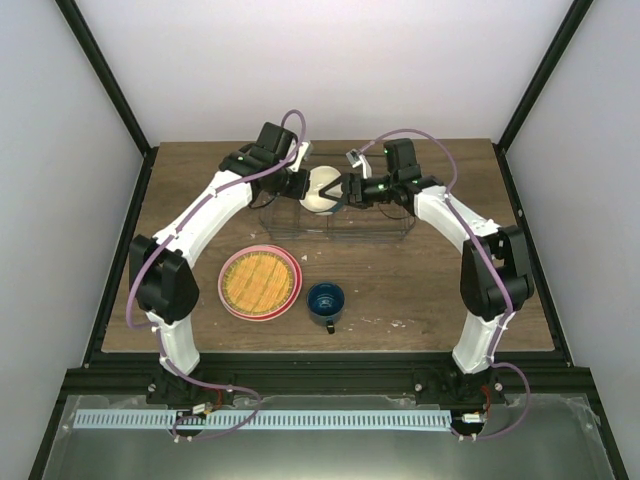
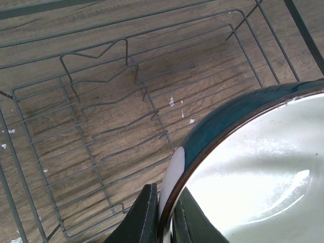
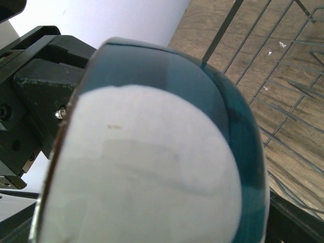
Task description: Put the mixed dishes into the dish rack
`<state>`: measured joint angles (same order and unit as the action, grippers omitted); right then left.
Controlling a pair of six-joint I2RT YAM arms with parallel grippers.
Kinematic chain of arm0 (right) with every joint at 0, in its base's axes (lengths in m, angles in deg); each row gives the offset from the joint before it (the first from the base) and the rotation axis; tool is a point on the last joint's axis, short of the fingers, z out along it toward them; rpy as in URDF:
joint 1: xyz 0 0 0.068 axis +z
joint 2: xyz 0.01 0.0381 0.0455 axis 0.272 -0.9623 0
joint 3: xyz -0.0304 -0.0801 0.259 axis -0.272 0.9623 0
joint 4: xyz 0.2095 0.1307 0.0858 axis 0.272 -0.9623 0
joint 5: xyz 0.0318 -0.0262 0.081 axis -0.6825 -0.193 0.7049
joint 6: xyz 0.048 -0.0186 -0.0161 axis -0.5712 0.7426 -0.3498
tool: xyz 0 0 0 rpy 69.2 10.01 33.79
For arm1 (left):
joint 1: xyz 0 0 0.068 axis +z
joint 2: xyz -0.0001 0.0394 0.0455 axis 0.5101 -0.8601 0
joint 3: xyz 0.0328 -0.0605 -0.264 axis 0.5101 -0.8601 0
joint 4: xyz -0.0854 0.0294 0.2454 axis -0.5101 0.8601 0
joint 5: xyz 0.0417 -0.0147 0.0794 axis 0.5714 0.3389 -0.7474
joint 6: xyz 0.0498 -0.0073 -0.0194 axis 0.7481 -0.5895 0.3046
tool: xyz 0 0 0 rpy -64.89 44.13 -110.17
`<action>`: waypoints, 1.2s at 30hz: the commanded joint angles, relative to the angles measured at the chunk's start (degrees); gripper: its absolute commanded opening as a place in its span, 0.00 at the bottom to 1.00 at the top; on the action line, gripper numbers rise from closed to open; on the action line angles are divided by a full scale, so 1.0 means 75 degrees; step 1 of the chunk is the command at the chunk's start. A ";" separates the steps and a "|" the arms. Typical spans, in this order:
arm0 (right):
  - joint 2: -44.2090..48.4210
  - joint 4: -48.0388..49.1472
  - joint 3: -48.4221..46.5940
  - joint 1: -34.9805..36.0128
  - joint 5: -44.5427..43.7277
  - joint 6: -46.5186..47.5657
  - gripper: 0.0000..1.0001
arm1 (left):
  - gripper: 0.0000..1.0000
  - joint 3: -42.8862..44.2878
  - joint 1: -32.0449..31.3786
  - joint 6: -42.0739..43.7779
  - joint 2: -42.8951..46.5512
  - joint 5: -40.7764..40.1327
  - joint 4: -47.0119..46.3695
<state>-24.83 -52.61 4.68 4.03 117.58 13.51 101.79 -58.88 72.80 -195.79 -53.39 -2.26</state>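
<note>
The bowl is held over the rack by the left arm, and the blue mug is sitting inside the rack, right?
No. The blue mug stands on the table beside the plates, not inside the rack; the top view shows it. The left gripper does hold the bowl over the rack.

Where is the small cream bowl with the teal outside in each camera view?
Top external: small cream bowl with teal outside, upper centre, over the dark wire dish rack.
Left wrist: lower right, rim in the left hand.
Right wrist: fills the centre.
Shared landmark: the rack.
</note>
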 commanded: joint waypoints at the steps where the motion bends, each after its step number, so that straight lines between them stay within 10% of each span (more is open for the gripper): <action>1: 0.0061 0.0253 -0.0091 0.0065 0.0073 0.0009 0.84 | 0.00 0.0130 -0.0036 -0.0069 0.0150 0.0140 -0.0426; 16: 0.0176 0.0232 -0.0115 0.0065 0.0277 -0.0017 0.41 | 0.02 -0.0108 -0.0036 -0.0118 0.0049 0.0258 -0.0755; 32: 0.0068 -0.0925 -0.1258 0.0057 -0.1210 0.0730 0.30 | 0.45 -0.0697 0.0075 -0.0004 0.0228 -0.0222 -0.0758; 36: 0.0030 -0.1329 -0.1632 0.0034 -0.1892 0.0920 0.29 | 0.69 -0.0850 0.0155 0.0125 0.0435 -0.0697 -0.0587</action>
<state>-24.83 -60.56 -1.96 4.22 108.24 17.46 96.65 -58.62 72.54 -195.55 -54.68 -7.81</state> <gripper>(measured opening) 0.657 0.606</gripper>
